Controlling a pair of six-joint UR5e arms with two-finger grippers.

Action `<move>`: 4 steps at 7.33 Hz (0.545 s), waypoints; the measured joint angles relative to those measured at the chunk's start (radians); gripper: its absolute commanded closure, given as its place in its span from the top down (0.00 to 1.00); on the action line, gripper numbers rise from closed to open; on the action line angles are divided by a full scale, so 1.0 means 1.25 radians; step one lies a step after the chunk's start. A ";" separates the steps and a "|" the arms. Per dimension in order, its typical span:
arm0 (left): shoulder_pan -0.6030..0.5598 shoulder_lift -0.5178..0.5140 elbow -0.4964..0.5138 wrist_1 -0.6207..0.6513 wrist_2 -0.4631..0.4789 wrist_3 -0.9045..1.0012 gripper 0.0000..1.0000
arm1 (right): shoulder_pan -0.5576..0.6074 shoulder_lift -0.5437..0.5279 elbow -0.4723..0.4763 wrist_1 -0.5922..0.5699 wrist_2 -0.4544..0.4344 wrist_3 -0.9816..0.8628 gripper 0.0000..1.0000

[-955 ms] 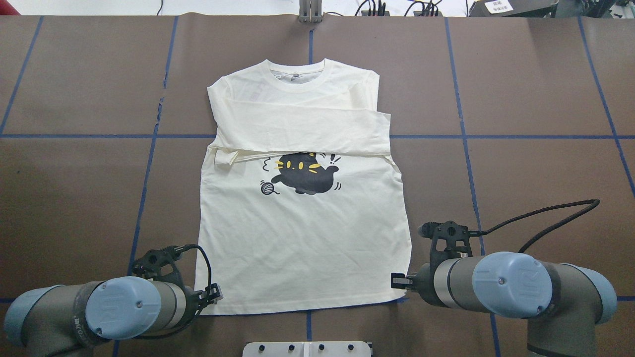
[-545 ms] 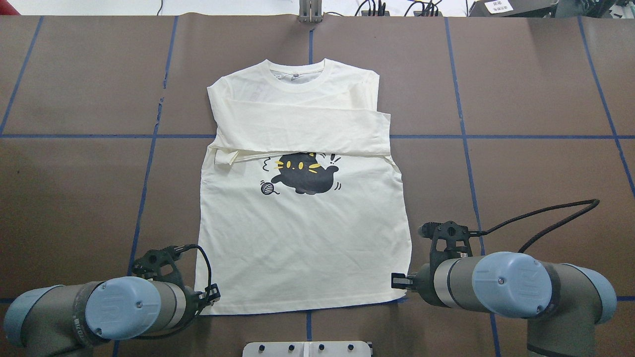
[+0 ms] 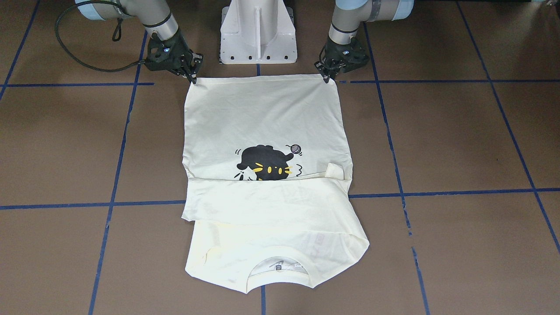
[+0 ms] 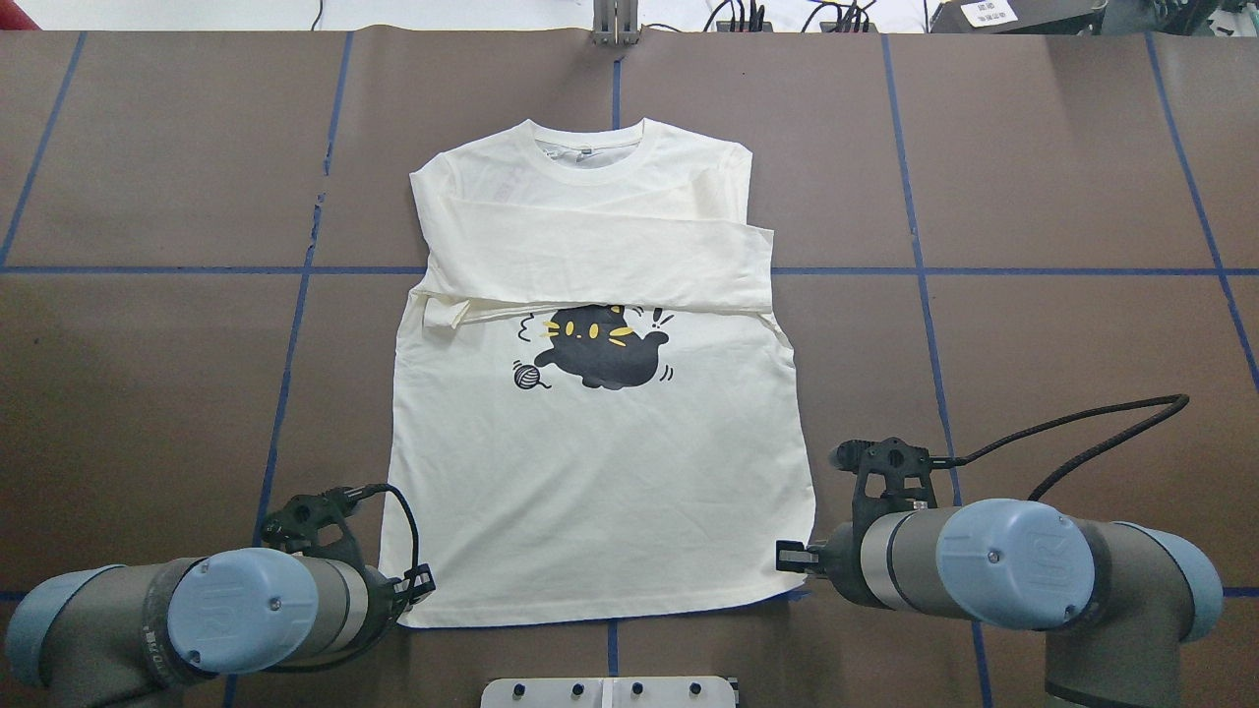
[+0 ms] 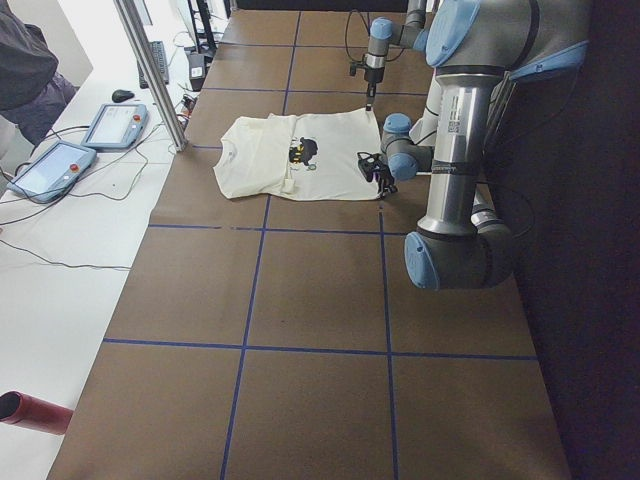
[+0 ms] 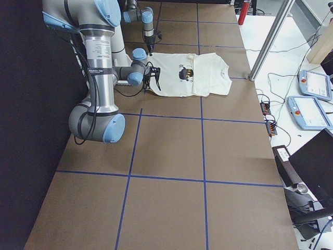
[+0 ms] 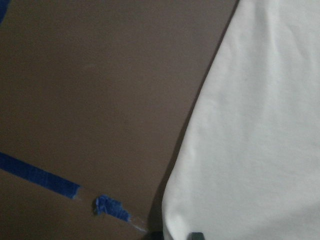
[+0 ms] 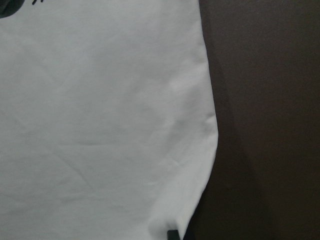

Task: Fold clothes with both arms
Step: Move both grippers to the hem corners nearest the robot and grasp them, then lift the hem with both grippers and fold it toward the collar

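— Since a second ago the T-shirt [image 4: 600, 472] has been drawn a touch toward 6 o'clock in the overhead view. Its 7 o'clock corner sits lower and farther out, the creases above the hem [image 4: 600, 610] have flattened, and the left gripper [image 3: 326, 78] is closing there.

— And the right gripper [image 3: 193, 79]?

— It hasn't budged that I can see. It sits at the 5 o'clock corner.

— What have the claws got?

— The right one looks pinched right down onto a hem corner, fingertips together with cloth between them; the left is still closing at the other. The hem runs straight from one to the other. The wrist cameras show only the fabric's edge and a sliver of fingertip, so they settle nothing.

— Why hold it there?

— My guess is that the two corners give control of the whole lower edge, so it can be lifted and carried toward 12 o'clock as one line. The sleeves [image 4: 590, 261] are already laid across the chest, just above the cat print [image 4: 595, 346], so the bottom-to-top fold looks like the step in hand.

— Where's the shirt lying?

— Flat, print up, in the middle of the table [image 4: 1033, 197]. The collar [image 4: 590, 157] is at 12 o'clock and the hem is nearest the robot. It lies across a blue tape line [image 4: 984, 270].

— Any basket or tray to put it in?

— None shows in any view. The shirt rests directly on the brown table.
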 measured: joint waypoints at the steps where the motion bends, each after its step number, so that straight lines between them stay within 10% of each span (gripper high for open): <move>1: 0.000 -0.001 -0.006 0.009 0.000 0.000 0.00 | 0.001 0.000 0.000 0.000 0.000 -0.001 0.00; 4: 0.000 -0.001 -0.062 0.050 -0.002 0.003 0.00 | 0.025 -0.009 0.016 0.000 0.030 -0.006 0.00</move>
